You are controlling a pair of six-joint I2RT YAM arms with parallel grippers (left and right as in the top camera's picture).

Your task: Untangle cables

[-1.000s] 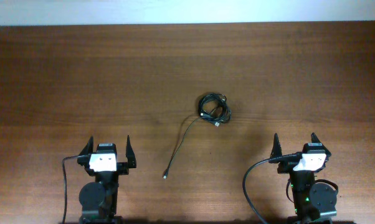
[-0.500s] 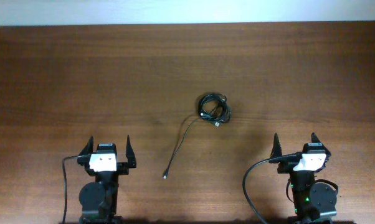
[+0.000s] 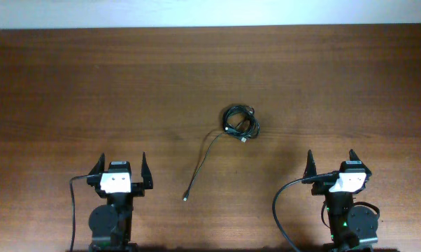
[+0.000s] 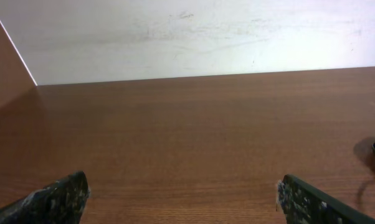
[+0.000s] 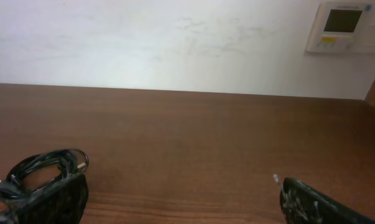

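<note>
Left gripper [image 3: 122, 159] and right gripper [image 3: 331, 154]: jaws wide apart, holding nothing, at the near edge of the table [image 3: 70, 84], unchanged from a second ago. Cables [image 3: 240, 121] unmoved: knotted coil mid-table, well apart from both grippers, one strand trailing toward the left arm.

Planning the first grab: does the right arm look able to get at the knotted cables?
Probably yes: the cables lie on the table ahead-left of the right arm, nothing stands between, and its jaws are open.
</note>
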